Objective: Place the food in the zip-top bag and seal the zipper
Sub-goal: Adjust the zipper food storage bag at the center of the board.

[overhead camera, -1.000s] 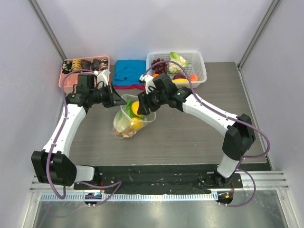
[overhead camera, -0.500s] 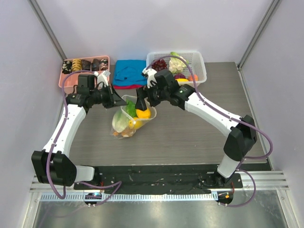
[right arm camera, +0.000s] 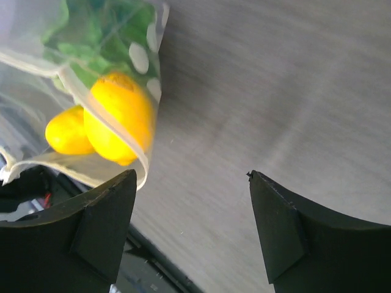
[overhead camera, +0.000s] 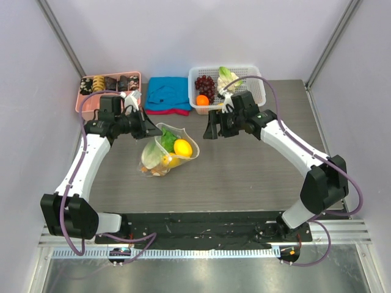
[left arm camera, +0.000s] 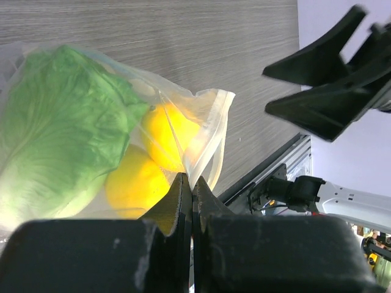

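Note:
The clear, dotted zip-top bag [overhead camera: 166, 154] lies mid-table with its mouth open toward the back. Food sits inside: green lettuce [left arm camera: 61, 122], a yellow fruit [overhead camera: 182, 147] near the mouth, another yellow fruit [left arm camera: 135, 183], and an orange piece [overhead camera: 160, 171] at the bottom. My left gripper [overhead camera: 155, 129] is shut on the bag's mouth edge [left arm camera: 192, 183], by the whitish zipper strip [left arm camera: 215, 131]. My right gripper [overhead camera: 210, 130] hangs open and empty just right of the bag. In the right wrist view its fingers [right arm camera: 192, 177] straddle bare table, with the bag [right arm camera: 143, 58] at upper left.
A white lattice basket [overhead camera: 259, 85] at the back right holds dark grapes [overhead camera: 206, 83], an orange fruit [overhead camera: 202, 99] and a pale leafy piece [overhead camera: 227, 76]. A blue cloth [overhead camera: 167, 94] lies at back centre. A pink tray [overhead camera: 110, 85] of dark snacks sits back left.
My right gripper let a yellow fruit go into the bag's mouth, opened, and drew away to the right. The left gripper kept its hold on the bag edge.

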Robot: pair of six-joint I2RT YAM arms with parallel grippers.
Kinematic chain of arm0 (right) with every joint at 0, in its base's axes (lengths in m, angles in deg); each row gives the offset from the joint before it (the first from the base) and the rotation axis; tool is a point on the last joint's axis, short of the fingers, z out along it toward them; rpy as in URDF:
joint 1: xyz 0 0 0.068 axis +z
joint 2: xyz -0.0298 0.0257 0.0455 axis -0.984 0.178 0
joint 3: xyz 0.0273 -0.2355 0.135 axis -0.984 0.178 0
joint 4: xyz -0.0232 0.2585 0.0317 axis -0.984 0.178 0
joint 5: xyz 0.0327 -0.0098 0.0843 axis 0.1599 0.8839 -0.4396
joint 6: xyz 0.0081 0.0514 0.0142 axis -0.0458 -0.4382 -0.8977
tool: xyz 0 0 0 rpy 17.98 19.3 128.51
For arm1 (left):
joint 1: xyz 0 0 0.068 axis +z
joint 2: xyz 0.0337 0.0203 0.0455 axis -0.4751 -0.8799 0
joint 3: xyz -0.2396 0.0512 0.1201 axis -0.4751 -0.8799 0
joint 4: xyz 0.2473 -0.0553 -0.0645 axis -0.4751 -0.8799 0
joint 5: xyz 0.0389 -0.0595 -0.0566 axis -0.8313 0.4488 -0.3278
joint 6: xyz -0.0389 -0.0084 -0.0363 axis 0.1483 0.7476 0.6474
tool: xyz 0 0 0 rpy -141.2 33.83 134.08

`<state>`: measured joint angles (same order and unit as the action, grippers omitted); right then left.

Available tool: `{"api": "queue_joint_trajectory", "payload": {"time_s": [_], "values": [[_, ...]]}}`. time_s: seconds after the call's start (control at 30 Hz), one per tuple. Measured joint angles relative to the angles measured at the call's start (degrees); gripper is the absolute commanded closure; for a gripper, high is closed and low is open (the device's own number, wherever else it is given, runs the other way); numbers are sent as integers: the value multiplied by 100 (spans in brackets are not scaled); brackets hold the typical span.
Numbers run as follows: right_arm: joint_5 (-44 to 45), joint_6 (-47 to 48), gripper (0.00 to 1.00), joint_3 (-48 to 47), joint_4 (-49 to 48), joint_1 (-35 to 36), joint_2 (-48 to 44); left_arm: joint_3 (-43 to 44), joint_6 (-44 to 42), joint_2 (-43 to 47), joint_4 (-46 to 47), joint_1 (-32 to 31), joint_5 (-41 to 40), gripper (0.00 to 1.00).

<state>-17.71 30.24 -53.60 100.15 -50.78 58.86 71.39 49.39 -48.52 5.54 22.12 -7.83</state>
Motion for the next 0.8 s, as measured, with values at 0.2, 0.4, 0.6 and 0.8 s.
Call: {"api": "queue_joint_trajectory", "payload": {"time_s": [0.2,0.4,0.6,0.8], "values": [[-791,-455,26,358,-227,142,13,0,-50,0,-35,0,7,100],[-1082,-787,31,566,-654,341,203,0,-122,0,-37,0,17,100],[-1058,-883,99,566,-822,398,671,0,-155,0,-44,0,46,100],[-1084,-1012,99,409,-776,398,765,0,-433,13,-232,0,164,100]]}}
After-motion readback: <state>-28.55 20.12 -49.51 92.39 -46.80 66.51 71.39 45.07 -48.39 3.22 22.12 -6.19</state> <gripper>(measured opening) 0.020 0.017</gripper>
